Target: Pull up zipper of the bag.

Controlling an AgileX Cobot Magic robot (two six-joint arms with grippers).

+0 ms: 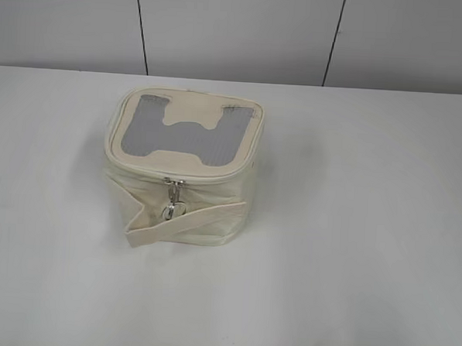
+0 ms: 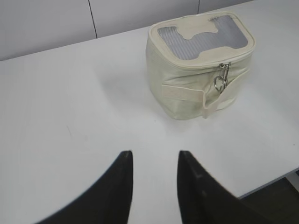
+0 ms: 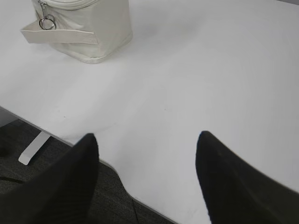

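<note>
Bag [image 2: 200,65] is seen ahead and right of the left gripper [image 2: 154,186], jaws parted moderately, empty. From the right gripper [image 3: 147,182], jaws wide and empty, it lies ahead-left. Zipper pull [image 1: 173,199] hangs down the near face; neither arm is judged clearly nearer.

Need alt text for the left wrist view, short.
A cream bag with a grey mesh lid sits on a white table, its metal zipper pull hanging at the front. The open left gripper is well short of it.

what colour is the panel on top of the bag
Grey, finely ribbed panel set in the cream bag; clearest in the exterior view.
</note>
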